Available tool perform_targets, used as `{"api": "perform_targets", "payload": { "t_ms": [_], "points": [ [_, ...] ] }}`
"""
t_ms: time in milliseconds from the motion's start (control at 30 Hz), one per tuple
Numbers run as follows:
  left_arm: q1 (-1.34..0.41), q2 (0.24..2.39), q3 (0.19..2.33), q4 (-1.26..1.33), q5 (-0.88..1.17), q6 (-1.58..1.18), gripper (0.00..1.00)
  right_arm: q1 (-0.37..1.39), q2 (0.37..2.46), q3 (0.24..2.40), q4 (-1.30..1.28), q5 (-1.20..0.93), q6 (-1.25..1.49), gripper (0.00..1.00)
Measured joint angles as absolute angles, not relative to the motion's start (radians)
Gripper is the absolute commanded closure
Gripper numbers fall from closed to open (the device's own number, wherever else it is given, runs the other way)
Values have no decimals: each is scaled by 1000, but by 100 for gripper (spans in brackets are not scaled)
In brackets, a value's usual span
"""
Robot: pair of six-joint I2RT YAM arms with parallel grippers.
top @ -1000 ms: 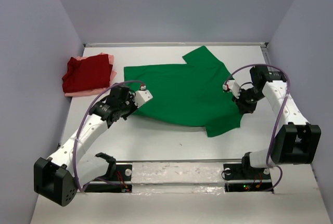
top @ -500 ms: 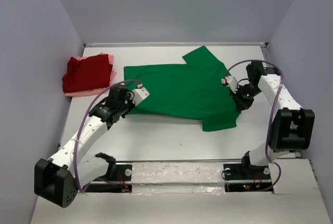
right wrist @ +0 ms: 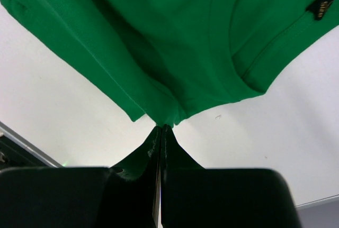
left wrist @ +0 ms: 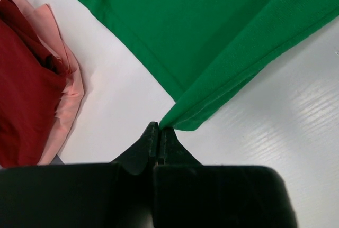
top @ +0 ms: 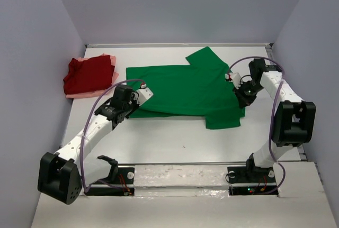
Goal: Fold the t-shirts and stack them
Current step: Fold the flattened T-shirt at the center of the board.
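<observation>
Now | left tool [left wrist: 159, 131] clamped on green t-shirt [left wrist: 212, 32] | right tool [right wrist: 160, 130] likewise

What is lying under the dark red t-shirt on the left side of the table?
A pale pink t-shirt lies under the dark red t-shirt; only its edges stick out. Most of it is covered, so anything else beneath cannot be seen.

Shift over one second: the left end effector [left wrist: 159, 131] and the right end effector [right wrist: 160, 129], each clamped on the near edge of the green t-shirt [top: 185, 88], have moved away from the arm bases. The shirt's near edge lies farther back on the counter [top: 169, 143], its outline narrower.
</observation>
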State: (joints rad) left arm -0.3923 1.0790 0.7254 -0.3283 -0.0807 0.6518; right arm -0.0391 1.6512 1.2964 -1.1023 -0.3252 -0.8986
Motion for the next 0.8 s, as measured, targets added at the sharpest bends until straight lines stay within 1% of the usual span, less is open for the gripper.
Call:
{"api": "perform_targets", "payload": {
  "t_ms": [567,800],
  "points": [
    [-391,1205,700,-220,-85,657,100,-39,1754,1397,-1016,-306,-831,100],
    [-390,1200,700,-220,-103,672,100,-39,1765,1402,-1013,-305,-822,100]
  ]
}}
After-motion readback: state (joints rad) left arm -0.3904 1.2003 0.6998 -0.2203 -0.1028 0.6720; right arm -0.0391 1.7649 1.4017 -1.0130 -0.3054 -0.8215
